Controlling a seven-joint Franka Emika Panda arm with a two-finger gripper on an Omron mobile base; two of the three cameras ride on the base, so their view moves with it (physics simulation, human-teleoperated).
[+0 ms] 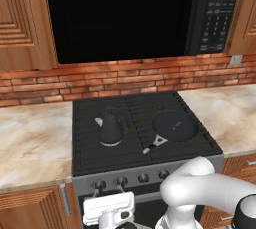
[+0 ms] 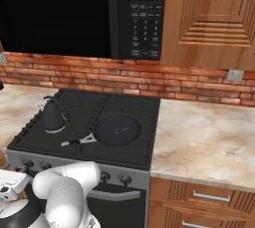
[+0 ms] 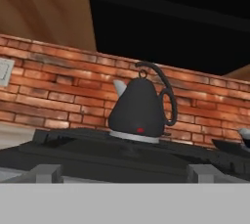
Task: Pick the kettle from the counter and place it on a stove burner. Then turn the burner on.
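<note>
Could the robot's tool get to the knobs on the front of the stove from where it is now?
Probably yes. The tool hangs open, low before the stove front, just below the knobs; nothing visible stands between them.

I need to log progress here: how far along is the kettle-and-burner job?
Done: the kettle already stands on the stove burner at the left of the range, beside the black pan. In hand: the tool is open and empty, low in front of the knobs. Left: turning the burner on; no flame shows.
</note>
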